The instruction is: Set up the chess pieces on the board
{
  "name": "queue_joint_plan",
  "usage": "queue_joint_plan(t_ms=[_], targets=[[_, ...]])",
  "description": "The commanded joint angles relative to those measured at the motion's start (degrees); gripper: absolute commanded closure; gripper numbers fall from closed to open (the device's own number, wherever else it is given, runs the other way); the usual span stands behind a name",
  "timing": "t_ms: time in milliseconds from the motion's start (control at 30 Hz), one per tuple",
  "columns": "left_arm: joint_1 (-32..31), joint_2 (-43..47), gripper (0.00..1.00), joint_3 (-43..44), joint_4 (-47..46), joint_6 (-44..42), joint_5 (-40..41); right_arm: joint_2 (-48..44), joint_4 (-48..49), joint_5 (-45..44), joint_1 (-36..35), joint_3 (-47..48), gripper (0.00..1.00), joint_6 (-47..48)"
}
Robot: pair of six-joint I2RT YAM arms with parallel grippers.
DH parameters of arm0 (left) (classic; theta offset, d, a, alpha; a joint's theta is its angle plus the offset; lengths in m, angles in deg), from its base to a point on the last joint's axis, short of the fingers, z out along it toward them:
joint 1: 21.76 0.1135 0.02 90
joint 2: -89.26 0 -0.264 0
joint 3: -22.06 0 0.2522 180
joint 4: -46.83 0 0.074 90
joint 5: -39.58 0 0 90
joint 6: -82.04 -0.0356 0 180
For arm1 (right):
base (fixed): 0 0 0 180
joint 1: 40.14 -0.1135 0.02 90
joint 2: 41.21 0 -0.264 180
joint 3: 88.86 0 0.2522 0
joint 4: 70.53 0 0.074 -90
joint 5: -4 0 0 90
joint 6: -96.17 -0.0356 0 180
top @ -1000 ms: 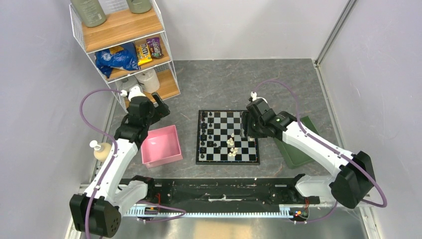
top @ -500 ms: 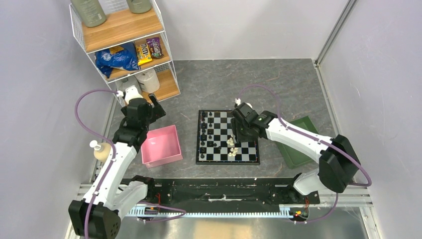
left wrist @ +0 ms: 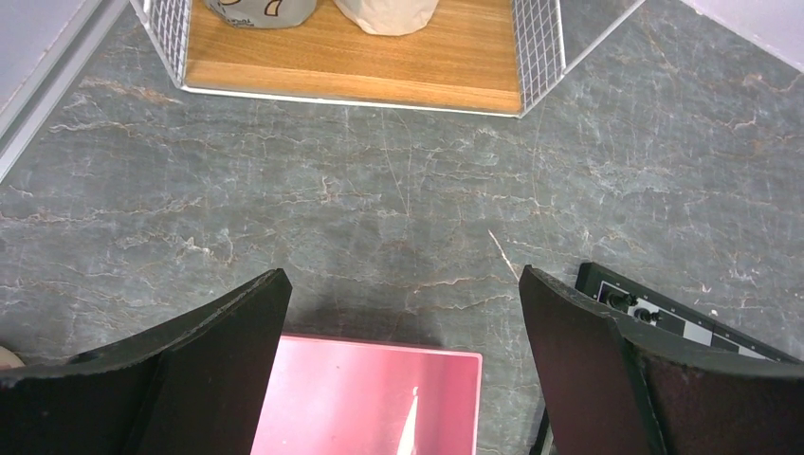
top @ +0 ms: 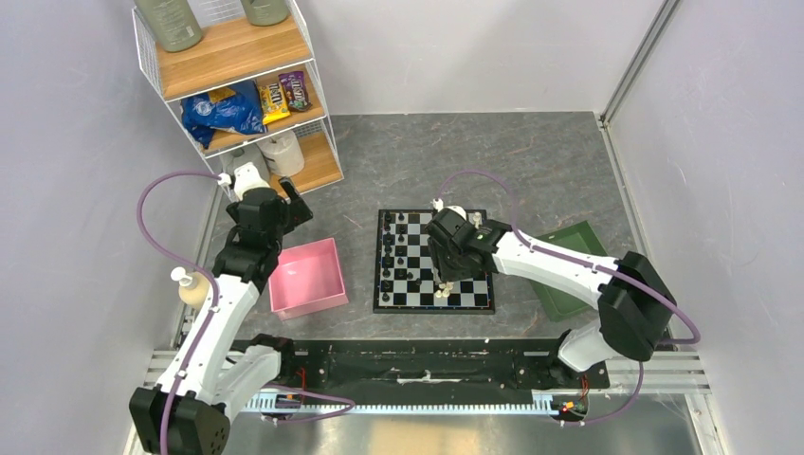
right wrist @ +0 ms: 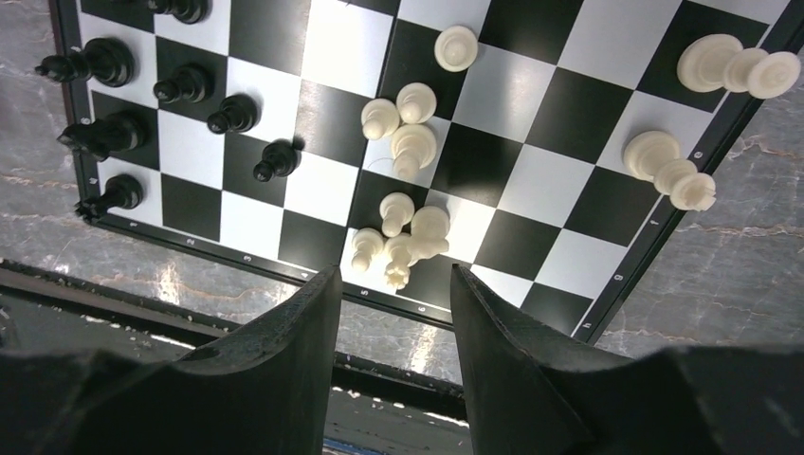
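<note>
Right gripper (right wrist: 393, 277), jaws half apart, holding nothing, sits at lower edge of board (right wrist: 540, 185) below clustered white pieces (right wrist: 403, 237); left gripper (left wrist: 403, 280), jaws spread wide, holding nothing, over upper edge of pink tray (left wrist: 360, 398)

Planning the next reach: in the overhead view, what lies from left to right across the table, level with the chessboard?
Cream pump bottle → pink tray → chessboard → green tray.

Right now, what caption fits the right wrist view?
Right gripper hovers over clustered white pieces on the board; black pieces stand apart.
</note>
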Motion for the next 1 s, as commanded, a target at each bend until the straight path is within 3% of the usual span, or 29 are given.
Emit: queue_joint_plan(t_ms=[0,267,500,967], targets=[[0.1,2.3,0.0,0.3,-1.5,-1.8,2.7,1.2,1.3,-3.7,-0.2,2.9,0.45,-0.3],[0.1,1.5,0.0,0.1,-1.9,-2.1,2.7,2.2,-0.5,-9.1,-0.2,7.1,0.4,-0.4],[0.1,2.3,0.0,0.1,-1.0,-2.6,3.5,4.6,-0.5,-8.1,-0.2,8.8,0.38,-1.1],[0.1,4.3,0.0,-1.1,-0.4,-3.6,5.5,7.9,0.7,-5.7,-0.2,7.5,0.6,-1.3]])
